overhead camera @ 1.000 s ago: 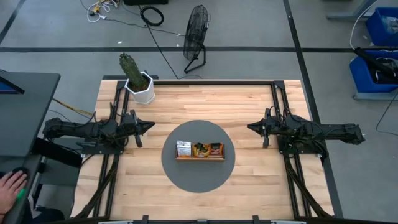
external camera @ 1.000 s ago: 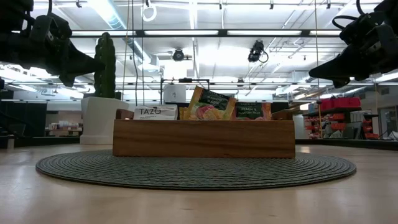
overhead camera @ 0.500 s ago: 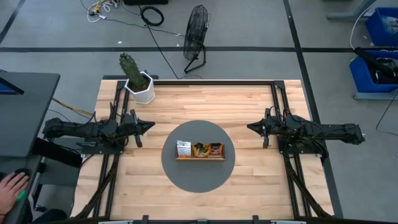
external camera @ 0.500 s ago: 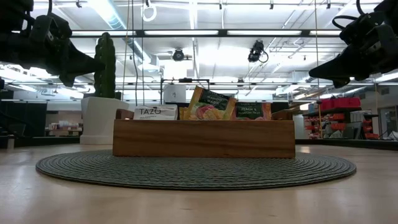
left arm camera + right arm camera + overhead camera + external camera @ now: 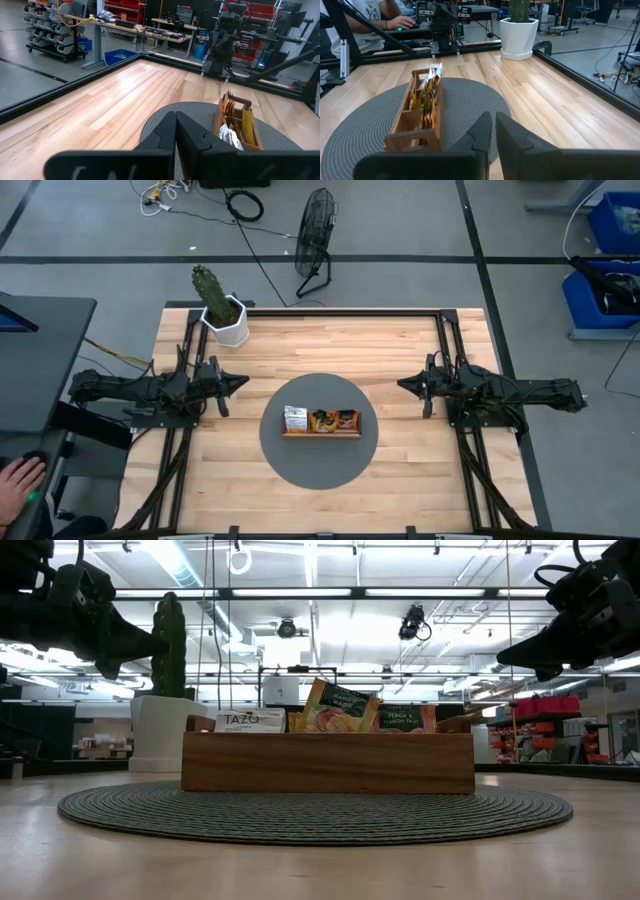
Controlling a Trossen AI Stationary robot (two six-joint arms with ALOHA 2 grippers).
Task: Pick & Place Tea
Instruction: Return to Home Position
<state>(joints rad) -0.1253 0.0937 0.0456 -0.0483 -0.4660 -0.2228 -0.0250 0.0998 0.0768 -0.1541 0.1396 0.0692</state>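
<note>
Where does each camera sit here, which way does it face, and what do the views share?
High: overhead, straight down; left gripper and right gripper flank the tray.
Low: table-top height, level across the mat; both grippers above.
Left wrist: past its shut gripper toward the right arm.
Right wrist: past its shut gripper toward the left arm, cactus.
Shared: all four show the tray of tea.

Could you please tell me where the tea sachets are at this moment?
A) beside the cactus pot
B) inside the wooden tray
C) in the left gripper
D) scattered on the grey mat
B: the tea sachets stand in the wooden tray, which sits on the round grey mat.
</note>
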